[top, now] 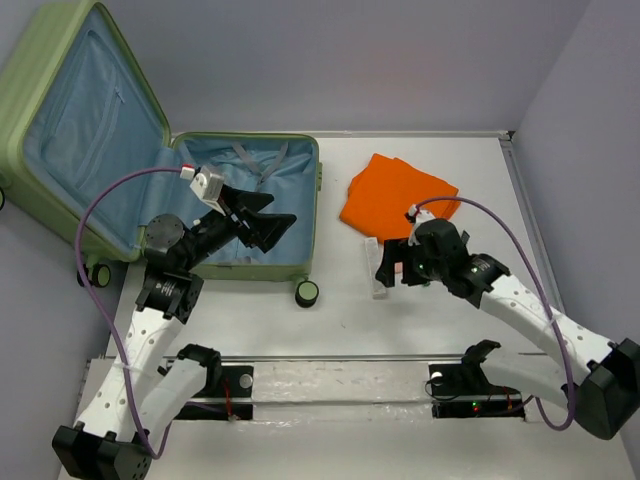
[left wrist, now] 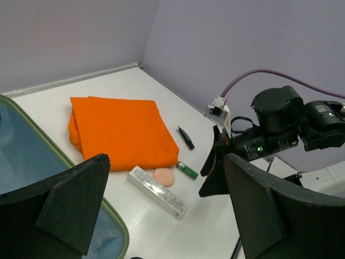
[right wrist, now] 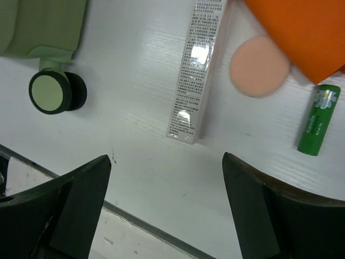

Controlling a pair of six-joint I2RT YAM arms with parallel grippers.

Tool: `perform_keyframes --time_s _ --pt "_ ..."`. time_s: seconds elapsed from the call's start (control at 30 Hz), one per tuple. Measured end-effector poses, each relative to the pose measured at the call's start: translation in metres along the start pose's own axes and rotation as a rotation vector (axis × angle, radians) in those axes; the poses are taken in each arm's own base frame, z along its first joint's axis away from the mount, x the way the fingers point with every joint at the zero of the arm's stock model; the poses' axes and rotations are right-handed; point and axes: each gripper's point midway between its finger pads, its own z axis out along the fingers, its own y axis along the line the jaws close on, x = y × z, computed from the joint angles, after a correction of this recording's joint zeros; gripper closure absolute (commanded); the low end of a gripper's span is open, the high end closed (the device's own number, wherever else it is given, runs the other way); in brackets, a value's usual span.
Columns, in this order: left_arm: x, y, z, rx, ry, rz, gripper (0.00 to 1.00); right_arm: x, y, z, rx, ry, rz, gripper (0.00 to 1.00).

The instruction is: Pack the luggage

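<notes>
The luggage [top: 318, 205], a light green hard-shell suitcase with blue lining, lies open at the left with its lid [top: 80, 120] propped against the wall. My left gripper [top: 278, 215] is open and empty above the suitcase base near its right rim [left wrist: 81, 172]. My right gripper [top: 390, 268] is open and empty, just above the table beside a long white box [right wrist: 197, 70]. A folded orange cloth [top: 395, 195], a pink round puff [right wrist: 260, 66], a green tube [right wrist: 318, 120] and a small black item [left wrist: 186, 137] lie on the table to the right of the suitcase.
A suitcase wheel [right wrist: 54, 91] sticks out at the near right corner of the base. The table's front edge [right wrist: 135, 221] runs well to the near side of the right gripper. Walls close the table at the back and right.
</notes>
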Motion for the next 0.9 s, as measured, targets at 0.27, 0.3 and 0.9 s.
perform_keyframes --time_s 0.27,0.3,0.9 --pt "-0.011 -0.009 -0.008 0.007 -0.038 0.047 0.01 0.033 0.0 0.037 0.127 0.102 -0.032 0.11" --pt "-0.011 -0.009 -0.008 0.005 -0.038 0.046 0.01 0.036 0.001 0.041 0.136 0.11 -0.035 0.11" --pt "-0.012 -0.011 -0.01 0.006 -0.042 0.049 0.01 0.058 -0.018 0.11 0.294 0.143 -0.057 0.74"
